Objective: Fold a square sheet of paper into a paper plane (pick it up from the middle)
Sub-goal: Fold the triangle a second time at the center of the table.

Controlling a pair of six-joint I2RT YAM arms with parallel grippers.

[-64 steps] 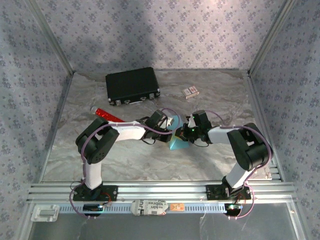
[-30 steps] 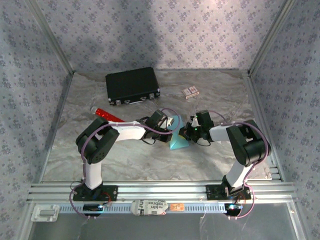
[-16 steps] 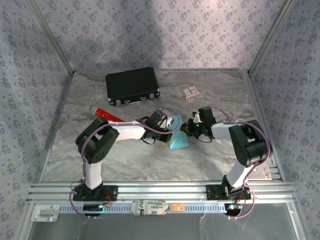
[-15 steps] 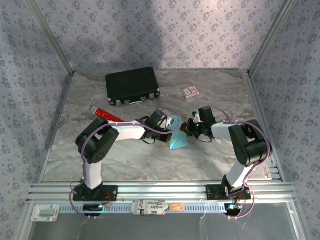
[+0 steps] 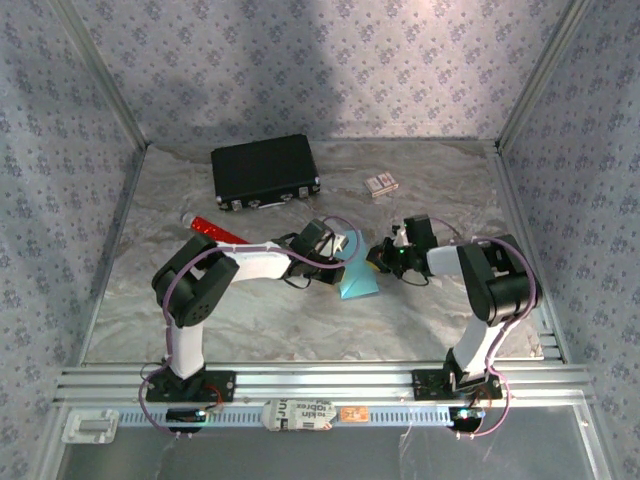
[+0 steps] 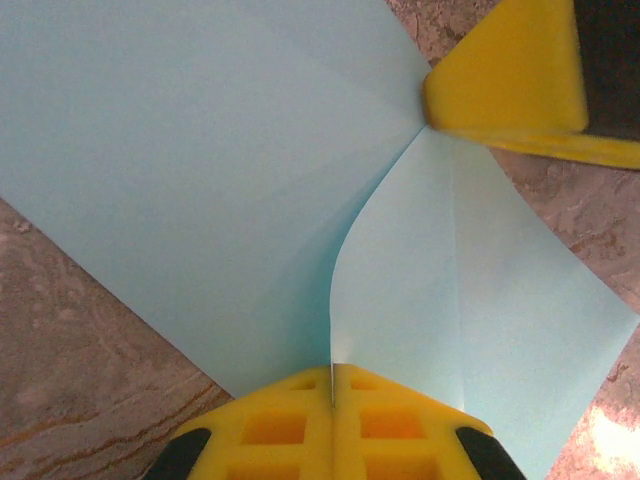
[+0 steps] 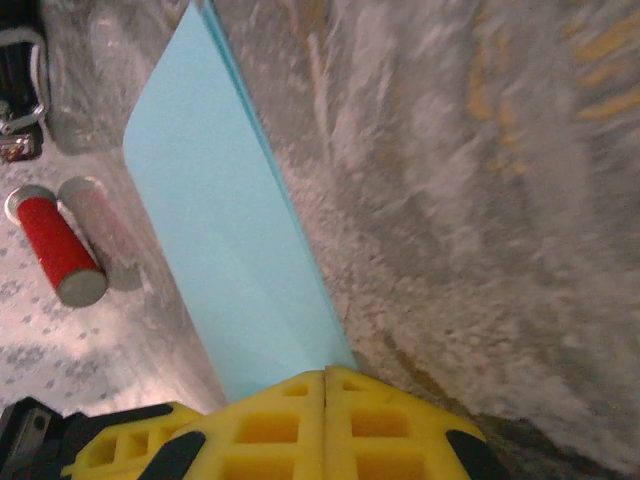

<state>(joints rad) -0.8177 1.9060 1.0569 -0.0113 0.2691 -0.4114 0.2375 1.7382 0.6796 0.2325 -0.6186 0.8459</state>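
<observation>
Marbled grey tabletop (image 5: 250, 310) is lying under both my arms, and patterned wallpaper is closing it in on three sides. Near its middle the light cyan-blue sheet of paper (image 5: 357, 281) is sitting between my two wrists, doubled over along a crease so that its layers are rising like a thin tent. My left gripper (image 6: 332, 385) is pinching the sheet's edge just where the layers meet, yellow fingers pressed fully together on the paper. My right gripper (image 7: 325, 375) is pressing from the opposite side, jaws closed tight on nothing, tips sliding at the paper's right edge. Whether the paper's lower edge is resting on the table, I cannot tell. Off to the left of the paper, a red tube (image 5: 215, 230) is lying on the surface near my left forearm. Farther back, a black case (image 5: 264, 171) is sitting well apart from the paper, and a small patterned card box (image 5: 380, 184) is lying to its right.
</observation>
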